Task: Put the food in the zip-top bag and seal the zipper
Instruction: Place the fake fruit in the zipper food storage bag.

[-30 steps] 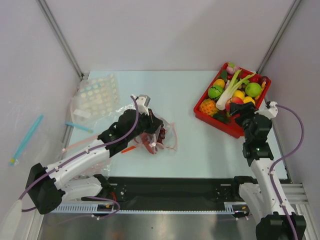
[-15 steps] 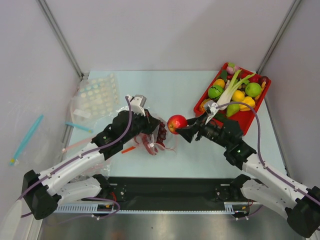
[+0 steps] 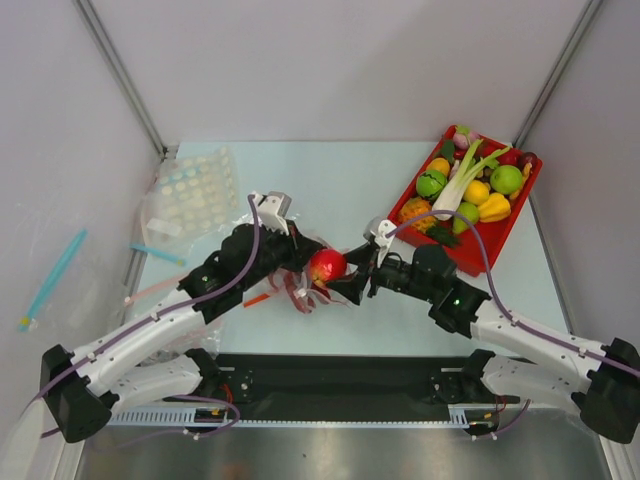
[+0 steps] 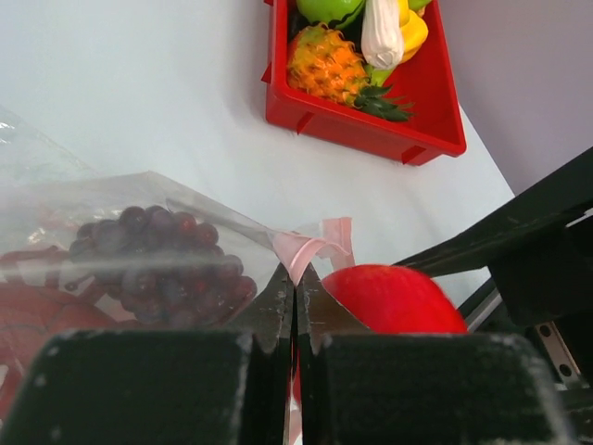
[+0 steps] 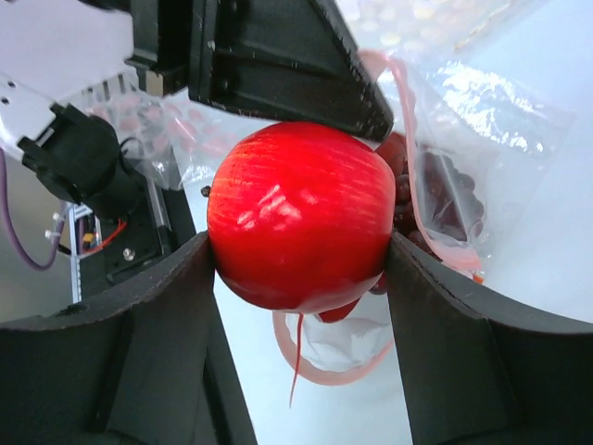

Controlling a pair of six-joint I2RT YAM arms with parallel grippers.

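The apple [image 5: 296, 215] sits clamped between the right gripper's [image 5: 296, 278] jaws at the mouth of the bag [image 4: 111, 199], near the middle of the desk [image 3: 350, 190] and not yet inside. The left gripper [image 4: 295, 283] has its jaws pinched shut on the bag's pink zipper [image 4: 315, 248], lifting that lip. The opening looks narrow for so fat a fruit. Pushed on, the apple may snag the film and drag the lip out of the left pinch, or roll off across the desk if let go short. It is round, glossy and red with fine pale streaks. The bag is clear and crinkled, with the grapes [image 4: 157, 246] and probably the crayfish [image 4: 37, 324] already crowding it.
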